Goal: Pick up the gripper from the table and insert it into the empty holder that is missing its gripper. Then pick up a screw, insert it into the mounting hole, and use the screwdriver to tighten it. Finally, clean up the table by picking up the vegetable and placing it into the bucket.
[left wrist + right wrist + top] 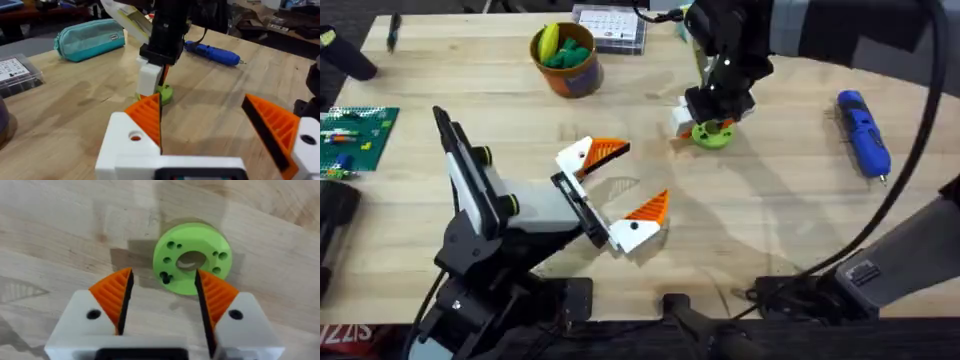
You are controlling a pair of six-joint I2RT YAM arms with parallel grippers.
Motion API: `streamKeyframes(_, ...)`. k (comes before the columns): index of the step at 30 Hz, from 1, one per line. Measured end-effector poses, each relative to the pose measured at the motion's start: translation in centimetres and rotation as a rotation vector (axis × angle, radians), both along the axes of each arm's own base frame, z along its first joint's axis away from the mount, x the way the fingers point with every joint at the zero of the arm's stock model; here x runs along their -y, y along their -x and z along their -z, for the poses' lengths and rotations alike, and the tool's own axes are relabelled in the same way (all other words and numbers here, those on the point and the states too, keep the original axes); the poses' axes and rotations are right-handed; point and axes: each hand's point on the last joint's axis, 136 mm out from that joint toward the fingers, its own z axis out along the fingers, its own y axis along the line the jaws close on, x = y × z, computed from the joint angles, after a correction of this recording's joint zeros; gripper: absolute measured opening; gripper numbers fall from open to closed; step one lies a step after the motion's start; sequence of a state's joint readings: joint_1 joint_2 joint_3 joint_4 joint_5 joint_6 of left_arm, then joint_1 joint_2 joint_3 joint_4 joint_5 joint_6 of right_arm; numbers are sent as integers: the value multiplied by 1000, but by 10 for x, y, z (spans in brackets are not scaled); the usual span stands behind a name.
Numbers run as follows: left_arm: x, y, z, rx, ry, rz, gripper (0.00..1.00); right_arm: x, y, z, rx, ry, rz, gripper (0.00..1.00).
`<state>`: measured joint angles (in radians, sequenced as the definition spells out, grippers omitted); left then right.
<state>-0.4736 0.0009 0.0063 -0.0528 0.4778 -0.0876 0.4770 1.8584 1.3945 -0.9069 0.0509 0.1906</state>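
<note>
Tabletop wood runs across the overhead frame. Left of centre we see the left hand spread wide, holding nothing. At upper centre-left stands the bucket. Right of centre, the right hand hangs parted over the holder, gripping nothing. At far right lies the screwdriver.
</note>
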Motion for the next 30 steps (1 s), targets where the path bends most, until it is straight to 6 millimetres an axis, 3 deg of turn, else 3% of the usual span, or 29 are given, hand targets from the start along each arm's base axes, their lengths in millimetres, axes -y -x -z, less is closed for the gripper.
streamKeyframes(5, 0, 0, 0, 0, 0, 0, 986, -1, 2, 2, -7, 4, -4, 638)
streamKeyframes(9, 0, 0, 0, 1, 0, 0, 986, -2, 6, 9, -32, 18, -12, 424)
streamKeyframes(15, 0, 0, 0, 0, 0, 0, 986, -4, 8, 11, -40, 22, -16, 312)
streamKeyframes(21, 0, 0, 0, 0, 0, 0, 986, -4, 8, 11, -40, 22, -15, 287)
streamKeyframes(26, 0, 0, 0, 0, 0, 0, 986, -3, 7, 11, -38, 25, -16, 37)
streamKeyframes(30, 0, 0, 0, 0, 0, 0, 986, -3, 7, 11, -36, 24, -15, 10)
